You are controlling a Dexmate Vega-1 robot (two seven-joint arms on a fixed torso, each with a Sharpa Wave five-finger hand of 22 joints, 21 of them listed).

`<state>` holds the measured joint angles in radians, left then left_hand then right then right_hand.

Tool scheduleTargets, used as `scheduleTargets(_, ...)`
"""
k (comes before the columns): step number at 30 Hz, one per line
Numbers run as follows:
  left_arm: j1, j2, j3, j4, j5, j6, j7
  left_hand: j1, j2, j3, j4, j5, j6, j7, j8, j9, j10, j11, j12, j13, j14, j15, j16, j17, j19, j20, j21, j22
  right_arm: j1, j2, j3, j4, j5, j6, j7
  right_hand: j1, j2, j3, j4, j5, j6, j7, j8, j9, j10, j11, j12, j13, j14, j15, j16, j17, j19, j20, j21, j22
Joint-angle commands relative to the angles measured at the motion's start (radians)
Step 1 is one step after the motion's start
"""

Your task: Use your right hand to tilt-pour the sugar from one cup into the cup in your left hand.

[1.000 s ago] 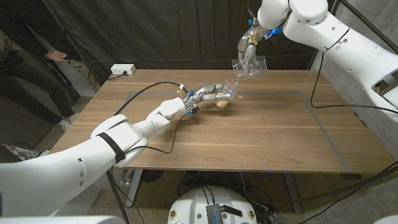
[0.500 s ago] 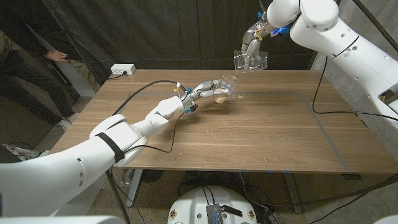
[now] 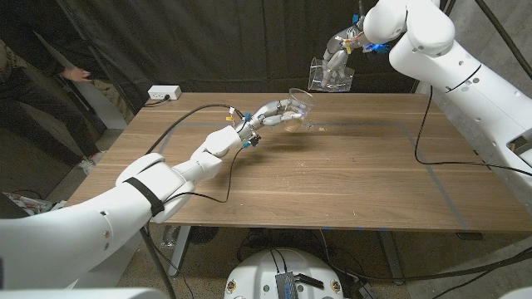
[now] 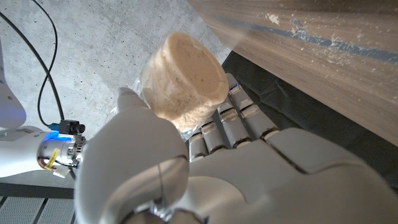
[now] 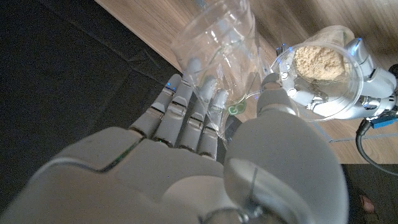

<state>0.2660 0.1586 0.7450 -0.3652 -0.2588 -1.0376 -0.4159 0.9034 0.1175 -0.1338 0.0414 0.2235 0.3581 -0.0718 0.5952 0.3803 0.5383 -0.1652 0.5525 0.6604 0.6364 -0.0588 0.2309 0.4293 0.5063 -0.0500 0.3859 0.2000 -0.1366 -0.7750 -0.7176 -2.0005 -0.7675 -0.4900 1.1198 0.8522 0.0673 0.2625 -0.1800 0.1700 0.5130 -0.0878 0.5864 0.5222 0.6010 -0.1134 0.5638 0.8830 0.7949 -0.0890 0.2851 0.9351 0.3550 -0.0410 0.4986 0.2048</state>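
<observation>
The right hand [image 3: 335, 65] grips an empty clear cup [image 3: 330, 76], raised above the table [image 3: 349, 174]. The left hand [image 3: 268, 115] clasps the sugar-filled cup [image 3: 298, 110]. Pouring hasn't started; next, tip the sugar into the empty cup.

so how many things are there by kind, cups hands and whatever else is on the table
clear plastic cups: 2, an empty cup and a cup with sugar
robot hands: 2, the right hand and the left hand
white power strip: 1
total: 5

Tan sugar [image 5: 318, 62] fills a clear cup [image 5: 323, 78]; another clear cup [image 5: 217, 46] above brown wooden table [image 3: 332, 183].
</observation>
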Motion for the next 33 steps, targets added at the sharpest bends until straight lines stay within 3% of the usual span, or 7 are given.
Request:
scheduleTargets(1, 0.012, 0.015, -0.033, -0.008, 0.0, -0.078, -0.006, 0.012, 0.008, -0.001, -0.002, 0.006, -0.011, 0.002, -0.004, 0.002, -0.015, 0.004, -0.008, -0.004, -0.016, -0.143, -0.009, 0.005, -0.008, -0.045, -0.002, 0.002, -0.028, -0.012, 0.002, -0.036, 0.022, -0.125, -0.085, 0.034, 0.025, 0.031, 0.033, 0.006, 0.123, -0.117, -0.005, 0.001, 0.012, -0.006, -0.004, 0.002, 0.012, -0.147, 0.001, 0.003, 0.011, -0.012, -0.001, -0.001)
scheduleTargets(3, 0.016, 0.018, -0.037, -0.01, 0.0, -0.087, -0.009, 0.014, 0.009, 0.0, -0.003, 0.006, -0.015, -0.002, -0.006, 0.002, -0.016, 0.004, -0.01, -0.007, -0.019, -0.141, -0.011, 0.005, -0.009, -0.044, -0.002, 0.002, -0.026, -0.018, -0.005, -0.043, 0.018, -0.144, -0.085, 0.034, 0.024, 0.03, 0.033, 0.006, 0.125, -0.117, -0.005, 0.0, 0.011, 0.002, -0.005, 0.003, 0.013, -0.147, 0.001, 0.004, 0.011, -0.012, -0.001, -0.001)
scheduleTargets(13, 0.043, 0.031, -0.067, -0.025, -0.016, -0.141, -0.024, 0.017, 0.011, 0.0, -0.004, 0.007, -0.02, -0.003, -0.007, 0.001, -0.021, 0.003, -0.012, -0.011, -0.022, -0.138, -0.015, 0.007, -0.012, -0.043, -0.002, 0.002, -0.058, -0.057, 0.019, -0.089, 0.055, -0.221, -0.144, 0.033, 0.021, 0.03, 0.033, 0.008, 0.128, -0.117, -0.005, 0.0, 0.011, -0.006, -0.008, 0.003, 0.013, -0.147, -0.002, 0.003, 0.014, -0.013, -0.003, -0.001)
scheduleTargets(22, 0.075, 0.054, -0.093, -0.083, -0.036, -0.161, -0.027, 0.019, 0.012, -0.001, -0.004, 0.007, -0.023, -0.004, -0.007, -0.001, -0.027, 0.001, -0.014, -0.013, -0.022, -0.138, -0.018, 0.008, -0.013, -0.043, -0.002, 0.002, -0.16, -0.086, 0.115, -0.123, 0.201, -0.268, -0.321, 0.035, 0.022, 0.032, 0.033, 0.008, 0.114, -0.117, -0.009, 0.003, 0.017, -0.005, -0.008, 0.005, 0.016, -0.147, -0.003, 0.003, 0.024, -0.015, -0.002, -0.001)
scheduleTargets(25, 0.096, 0.078, -0.099, -0.145, -0.025, -0.144, 0.0, 0.02, 0.013, -0.001, -0.004, 0.007, -0.023, -0.005, -0.007, 0.0, -0.028, 0.0, -0.014, -0.014, -0.026, -0.138, -0.02, 0.009, -0.014, -0.042, -0.002, 0.003, -0.203, -0.089, 0.149, -0.131, 0.259, -0.27, -0.408, 0.036, 0.021, 0.032, 0.032, 0.008, 0.113, -0.117, -0.009, 0.005, 0.019, -0.003, -0.008, 0.006, 0.018, -0.148, -0.002, 0.003, 0.029, -0.016, -0.001, -0.001)
scheduleTargets(33, 0.192, 0.168, -0.127, -0.41, 0.038, 0.006, 0.134, 0.021, 0.014, -0.001, -0.004, 0.007, -0.026, -0.003, -0.007, 0.001, -0.031, 0.002, -0.015, -0.017, -0.031, -0.136, -0.023, 0.01, -0.015, -0.04, -0.002, 0.003, -0.288, -0.106, 0.203, -0.139, 0.395, -0.282, -0.598, 0.038, 0.018, 0.031, 0.031, 0.008, 0.11, -0.117, -0.006, 0.012, 0.027, -0.004, -0.005, 0.008, 0.027, -0.147, 0.0, 0.005, 0.034, -0.018, -0.001, -0.001)
